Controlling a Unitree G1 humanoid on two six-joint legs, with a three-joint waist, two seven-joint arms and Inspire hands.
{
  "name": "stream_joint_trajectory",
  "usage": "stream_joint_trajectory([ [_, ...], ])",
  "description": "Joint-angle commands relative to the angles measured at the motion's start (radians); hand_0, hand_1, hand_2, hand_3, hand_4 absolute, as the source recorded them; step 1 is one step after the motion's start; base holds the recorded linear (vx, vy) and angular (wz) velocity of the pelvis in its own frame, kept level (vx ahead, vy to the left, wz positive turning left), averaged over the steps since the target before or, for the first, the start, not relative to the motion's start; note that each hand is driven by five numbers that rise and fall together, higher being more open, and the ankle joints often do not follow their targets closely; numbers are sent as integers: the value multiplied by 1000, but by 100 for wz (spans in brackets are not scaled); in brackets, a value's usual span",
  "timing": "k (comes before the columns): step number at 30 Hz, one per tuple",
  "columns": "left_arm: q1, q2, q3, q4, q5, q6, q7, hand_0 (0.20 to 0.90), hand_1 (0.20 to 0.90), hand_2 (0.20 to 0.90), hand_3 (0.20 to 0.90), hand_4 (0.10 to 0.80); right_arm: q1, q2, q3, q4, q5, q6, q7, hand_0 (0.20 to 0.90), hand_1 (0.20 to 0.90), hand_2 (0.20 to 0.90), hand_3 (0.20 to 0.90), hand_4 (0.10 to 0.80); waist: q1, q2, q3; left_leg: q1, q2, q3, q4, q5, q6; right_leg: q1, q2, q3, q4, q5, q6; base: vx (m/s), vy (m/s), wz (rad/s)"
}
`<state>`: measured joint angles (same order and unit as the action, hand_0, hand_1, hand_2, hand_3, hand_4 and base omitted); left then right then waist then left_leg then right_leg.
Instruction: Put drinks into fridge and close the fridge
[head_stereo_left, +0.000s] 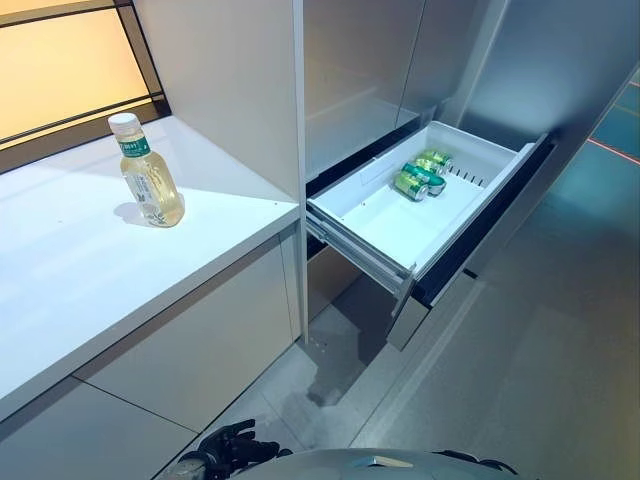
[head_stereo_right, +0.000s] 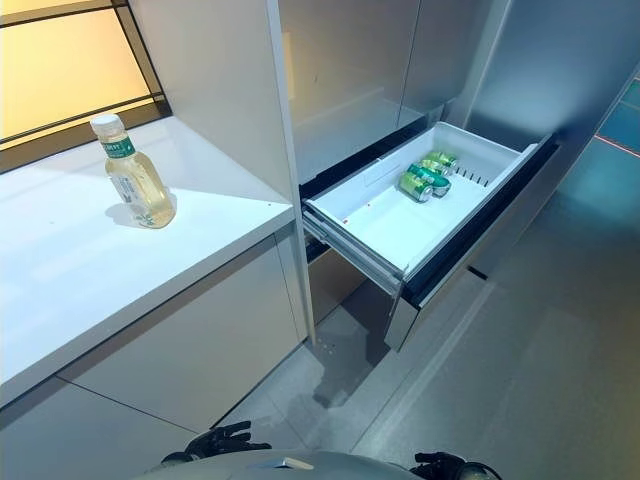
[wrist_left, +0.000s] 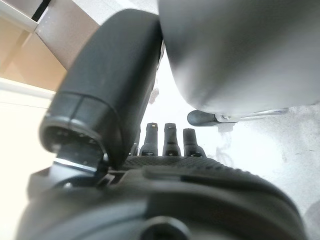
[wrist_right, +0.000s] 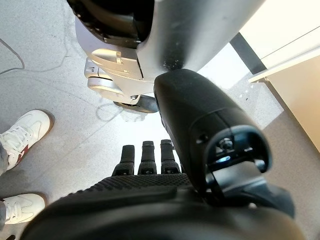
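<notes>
A bottle of pale yellow drink (head_stereo_left: 150, 178) with a white cap stands upright on the white counter (head_stereo_left: 70, 290) at the left. The fridge drawer (head_stereo_left: 385, 225) is pulled out at the middle right, and green cans (head_stereo_left: 422, 174) lie at its far end. My left hand (head_stereo_right: 218, 440) hangs low by the floor, below the counter, with relaxed fingers (wrist_left: 170, 137) and holds nothing. My right hand (head_stereo_right: 446, 466) hangs low at the bottom right, with straight fingers (wrist_right: 145, 157), and is empty. Both hands are far from the bottle and the drawer.
A tall grey cabinet panel (head_stereo_left: 230, 90) stands between the counter and the fridge front (head_stereo_left: 360, 70). The open drawer juts out over the grey floor (head_stereo_left: 540, 340). A person's white shoes (wrist_right: 22, 132) stand on the floor behind me.
</notes>
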<state>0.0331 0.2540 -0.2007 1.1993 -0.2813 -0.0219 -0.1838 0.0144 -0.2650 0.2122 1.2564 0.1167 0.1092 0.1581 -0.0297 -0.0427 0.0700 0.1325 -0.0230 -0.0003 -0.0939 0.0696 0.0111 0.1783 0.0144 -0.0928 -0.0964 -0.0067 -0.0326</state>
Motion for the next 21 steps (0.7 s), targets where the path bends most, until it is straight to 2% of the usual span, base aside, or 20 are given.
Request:
stream_joint_trajectory([
  [1, -66, -44, -34, 30, -14, -26, -17, 900, 900, 900, 900, 800, -41, 18, 19, 16, 6, -6, 31, 900, 900, 900, 900, 800, 16, 18, 24, 29, -3, 27, 12, -143, -4, -34, -33, -26, 40, -30, 108, 0, 0, 0],
  [15, -62, -49, -34, 27, -31, -58, -36, 900, 900, 900, 900, 800, -37, 23, 21, 23, 10, -14, 30, 900, 900, 900, 900, 800, 17, 15, 23, 30, -3, 26, 11, -145, -4, -33, -31, -24, 37, -31, 107, 0, 0, 0],
  [21, -72, -45, -65, 8, 68, -113, -41, 900, 900, 900, 900, 800, -40, 21, 26, 19, 7, -10, 30, 900, 900, 900, 900, 800, 15, 17, 24, 30, -3, 26, 12, -145, -4, -32, -31, -22, 39, -34, 106, 0, 0, 0],
])
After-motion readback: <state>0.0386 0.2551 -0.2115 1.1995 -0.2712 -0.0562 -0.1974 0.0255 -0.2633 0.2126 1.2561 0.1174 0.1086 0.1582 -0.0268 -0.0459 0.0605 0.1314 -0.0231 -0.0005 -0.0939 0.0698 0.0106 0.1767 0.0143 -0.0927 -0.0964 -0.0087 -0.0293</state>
